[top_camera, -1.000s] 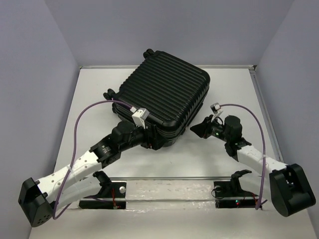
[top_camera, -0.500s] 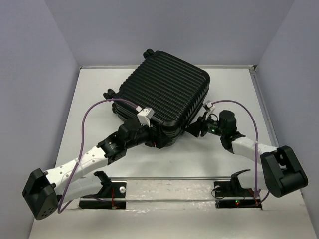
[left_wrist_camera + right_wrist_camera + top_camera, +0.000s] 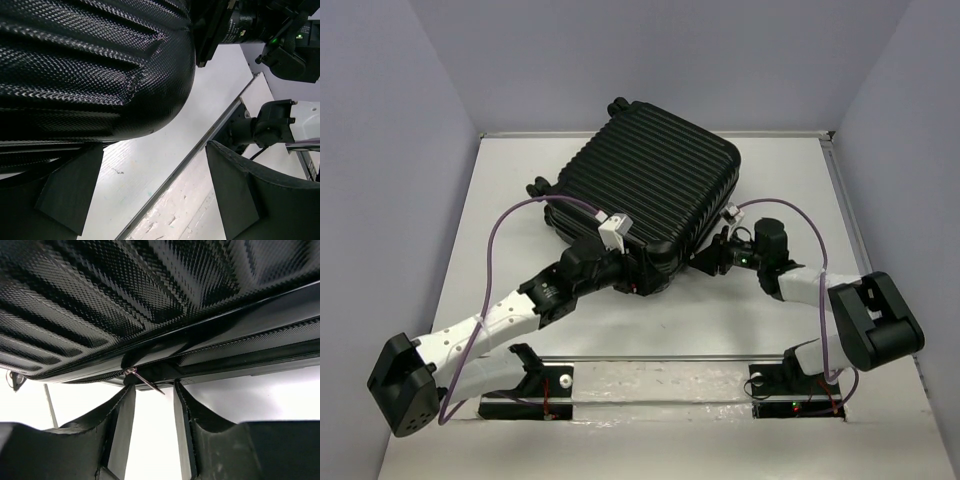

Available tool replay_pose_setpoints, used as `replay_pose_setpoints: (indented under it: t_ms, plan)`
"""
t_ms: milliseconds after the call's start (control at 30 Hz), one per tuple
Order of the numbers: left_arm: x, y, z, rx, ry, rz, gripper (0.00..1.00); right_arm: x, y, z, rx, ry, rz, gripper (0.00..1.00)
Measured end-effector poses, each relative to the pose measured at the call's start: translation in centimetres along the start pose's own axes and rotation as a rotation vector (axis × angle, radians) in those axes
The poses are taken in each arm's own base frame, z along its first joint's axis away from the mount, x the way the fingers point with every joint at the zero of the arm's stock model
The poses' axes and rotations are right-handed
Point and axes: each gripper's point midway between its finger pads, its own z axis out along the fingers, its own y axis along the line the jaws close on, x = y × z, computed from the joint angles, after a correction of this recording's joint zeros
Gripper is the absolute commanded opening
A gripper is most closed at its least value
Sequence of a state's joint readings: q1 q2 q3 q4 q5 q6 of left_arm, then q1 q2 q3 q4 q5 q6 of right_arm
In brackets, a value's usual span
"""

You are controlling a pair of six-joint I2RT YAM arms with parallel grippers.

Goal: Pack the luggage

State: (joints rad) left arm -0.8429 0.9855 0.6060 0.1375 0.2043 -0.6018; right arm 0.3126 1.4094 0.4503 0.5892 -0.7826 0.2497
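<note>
The luggage (image 3: 645,190) is a large black ribbed hard-shell suitcase lying closed and flat on the white table, wheels at its far and left corners. My left gripper (image 3: 632,277) is open at the suitcase's near corner, which fills the left wrist view (image 3: 90,70); its fingers (image 3: 235,200) hold nothing. My right gripper (image 3: 705,262) is open at the suitcase's near right edge. In the right wrist view its fingertips (image 3: 125,400) sit just below the zip seam, and a metal zip pull (image 3: 145,381) hangs between them, not clamped.
A metal strip (image 3: 660,357) runs across the table near the arm bases. Grey walls enclose the table on left, right and back. The right arm's base (image 3: 767,379) stands at the near right.
Both grippers have moved in toward the suitcase's near side. The right gripper has closed the gap to the right edge. The suitcase has not moved.
</note>
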Motion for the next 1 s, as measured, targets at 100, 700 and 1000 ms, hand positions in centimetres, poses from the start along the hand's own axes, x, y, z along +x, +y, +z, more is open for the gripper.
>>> replay_pose_setpoints:
  t_ms: [100,700,1000]
  plan:
    - [0.0,-0.1,0.1,-0.002,0.007,-0.002,0.96,0.0,0.1,0.0,-0.008,0.002,0.005,0.3]
    - [-0.5,-0.1,0.2,-0.024,0.01,0.0,0.96,-2.8,0.1,0.0,0.011,-0.034,-0.092,0.4]
    - [-0.6,0.2,0.3,-0.043,0.006,0.0,0.96,-2.3,0.3,0.6,-0.039,-0.011,-0.073,0.4]
